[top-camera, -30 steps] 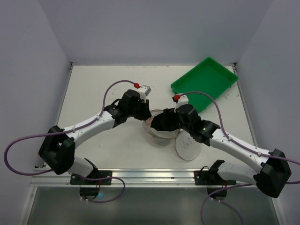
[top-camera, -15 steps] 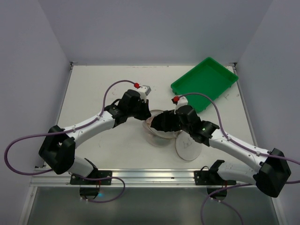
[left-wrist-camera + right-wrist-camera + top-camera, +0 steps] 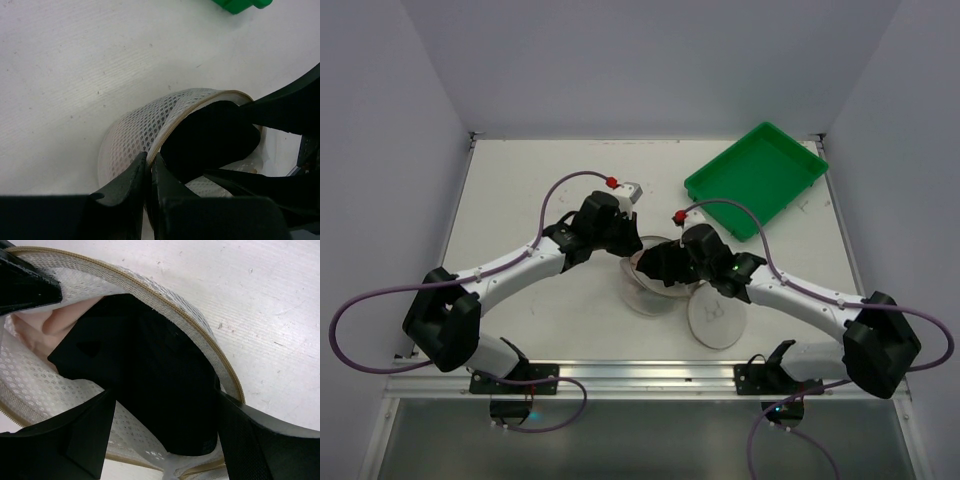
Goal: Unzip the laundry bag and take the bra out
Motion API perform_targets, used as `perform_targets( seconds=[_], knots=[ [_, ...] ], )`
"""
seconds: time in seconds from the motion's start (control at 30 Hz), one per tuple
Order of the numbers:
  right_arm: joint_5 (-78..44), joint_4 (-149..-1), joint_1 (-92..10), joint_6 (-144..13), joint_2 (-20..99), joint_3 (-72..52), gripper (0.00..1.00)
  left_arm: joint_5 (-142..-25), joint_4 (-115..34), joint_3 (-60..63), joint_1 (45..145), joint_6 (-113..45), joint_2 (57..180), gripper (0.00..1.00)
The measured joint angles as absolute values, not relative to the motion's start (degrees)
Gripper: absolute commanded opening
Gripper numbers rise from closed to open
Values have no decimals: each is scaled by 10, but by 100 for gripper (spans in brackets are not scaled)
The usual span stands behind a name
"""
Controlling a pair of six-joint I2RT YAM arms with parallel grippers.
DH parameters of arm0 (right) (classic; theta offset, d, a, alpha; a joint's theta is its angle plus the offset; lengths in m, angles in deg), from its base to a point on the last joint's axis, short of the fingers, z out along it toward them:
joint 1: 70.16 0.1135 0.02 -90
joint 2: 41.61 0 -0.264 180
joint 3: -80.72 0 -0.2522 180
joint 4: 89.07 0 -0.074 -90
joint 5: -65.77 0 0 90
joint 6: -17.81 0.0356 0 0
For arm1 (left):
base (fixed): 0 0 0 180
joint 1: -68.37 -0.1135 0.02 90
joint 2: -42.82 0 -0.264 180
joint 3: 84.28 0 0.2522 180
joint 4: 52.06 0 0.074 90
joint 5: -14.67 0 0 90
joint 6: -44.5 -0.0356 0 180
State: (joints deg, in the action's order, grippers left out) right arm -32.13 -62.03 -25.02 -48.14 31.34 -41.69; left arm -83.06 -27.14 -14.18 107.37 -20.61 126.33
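Overhead, the laundry bag [image 3: 650,295] stands near the middle of the table [image 3: 540,190] between the 2 arms. Its zip is already undone, and its circular face [image 3: 717,318] lies flat just beside it on the right arm's side. The green tray [image 3: 757,178] sits well apart at the far right corner. The left gripper [image 3: 626,246] meets the bag's far-left edge, and the right gripper [image 3: 648,268] reaches into its mouth. Left wrist view: the jaws are pressed nearly together on the beige-edged rim [image 3: 172,125], pinching the mesh wall so the mouth gapes. Right wrist view: the jaws stand wide apart inside the bag, straddling a dark mass [image 3: 150,375] beside pink fabric [image 3: 35,327]. Whether either is the bra cannot be told with certainty, nor whether the pads touch it. Judged step: seizing the contents for removal. To do it well, the left pinch should anchor the rim while the right jaws settle around the garment alone, clear of the mesh, before closing and drawing it out through the mouth.
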Motion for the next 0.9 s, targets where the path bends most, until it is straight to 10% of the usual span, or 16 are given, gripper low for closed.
perform_targets(
  seconds=[0.17,0.53,0.9],
  knots=[
    [-316,-624,-250,-487,332,-409,65,-836,-276,-143,1074,-206,1263,10],
    [-268,-631,-250,-496,346,-389,0,-837,-281,-158,1074,-205,1264,8],
    [-225,-648,-251,-497,300,-383,0,-824,-281,-161,1073,-205,1263,7]
  ],
)
